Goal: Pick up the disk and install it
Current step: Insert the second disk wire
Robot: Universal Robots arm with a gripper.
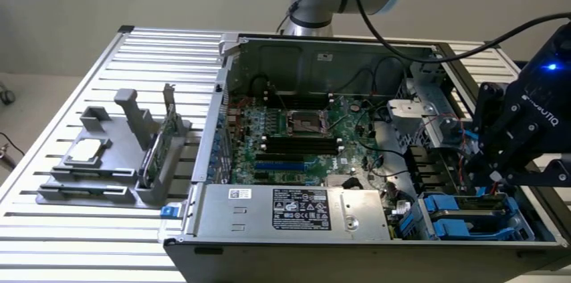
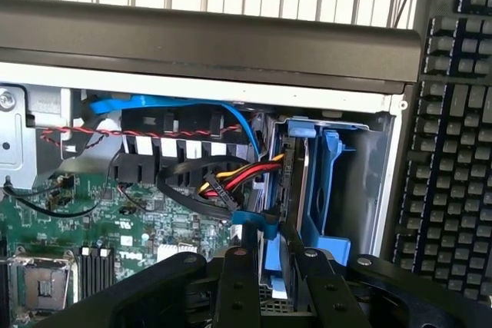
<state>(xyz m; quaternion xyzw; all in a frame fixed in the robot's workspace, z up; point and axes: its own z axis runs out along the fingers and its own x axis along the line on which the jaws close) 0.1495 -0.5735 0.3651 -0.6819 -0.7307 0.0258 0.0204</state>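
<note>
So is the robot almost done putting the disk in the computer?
Nearly. The disk already stands edge-on in the blue drive bay, at the corner of the open computer case. The gripper is right at the disk's edge, fingers either side. Whether it is fully seated cannot be told.

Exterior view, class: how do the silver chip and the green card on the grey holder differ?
1. Pose: the chip lies flat, while the card stands on edge.
2. Shape: the chip is a small square, while the card is long and thin.
3. Colour: the chip is silver, the card green.
Shared: both rest on the grey holder, outside the computer case, on the exterior view's left.
</note>
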